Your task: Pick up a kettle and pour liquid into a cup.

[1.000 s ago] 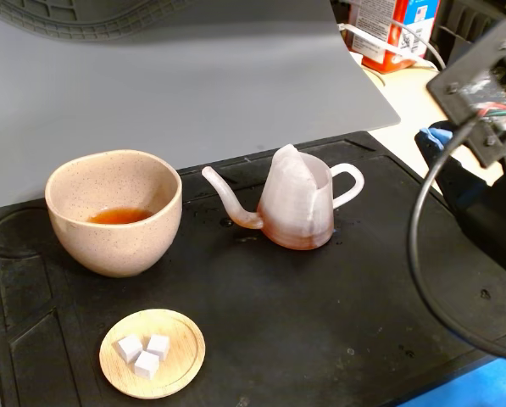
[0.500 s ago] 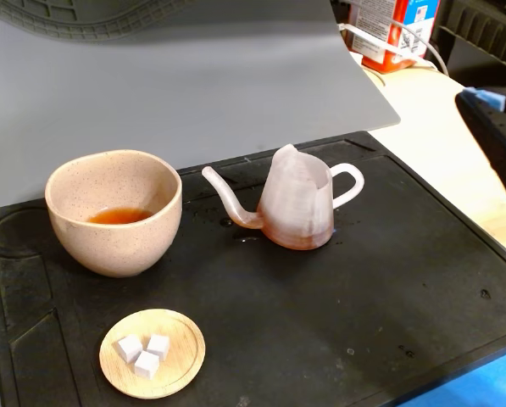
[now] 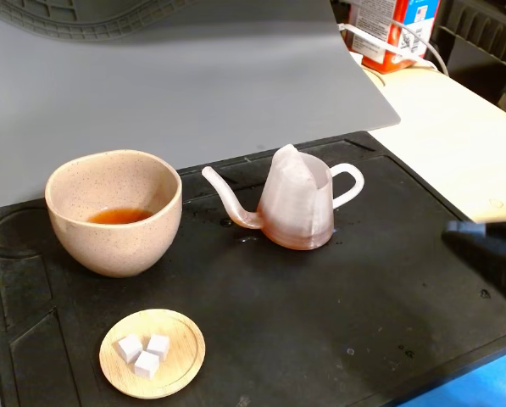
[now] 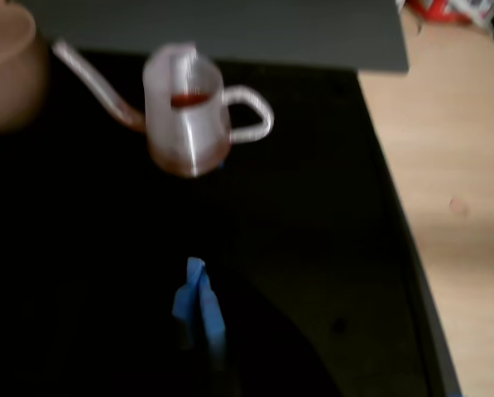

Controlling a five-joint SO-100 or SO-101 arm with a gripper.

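Note:
The translucent pinkish ribbed kettle (image 3: 297,203) stands upright in the middle of the black mat, spout to the left, loop handle to the right. It holds some reddish-brown liquid (image 4: 190,100). The beige speckled cup (image 3: 114,210) stands left of it with a shallow pool of the same liquid (image 3: 119,215). My gripper (image 3: 466,237) is a dark blur at the right edge of the fixed view, well clear of the kettle. In the wrist view its blue-tipped fingers (image 4: 199,299) are pressed together, empty, with the kettle (image 4: 187,112) ahead and the cup (image 4: 11,70) at the upper left.
A small wooden dish (image 3: 153,352) with three white cubes lies near the mat's front left. A grey board (image 3: 193,76) lies behind the mat. A wooden tabletop (image 3: 456,136) runs along the right, with a red-and-white carton (image 3: 397,30) at the back.

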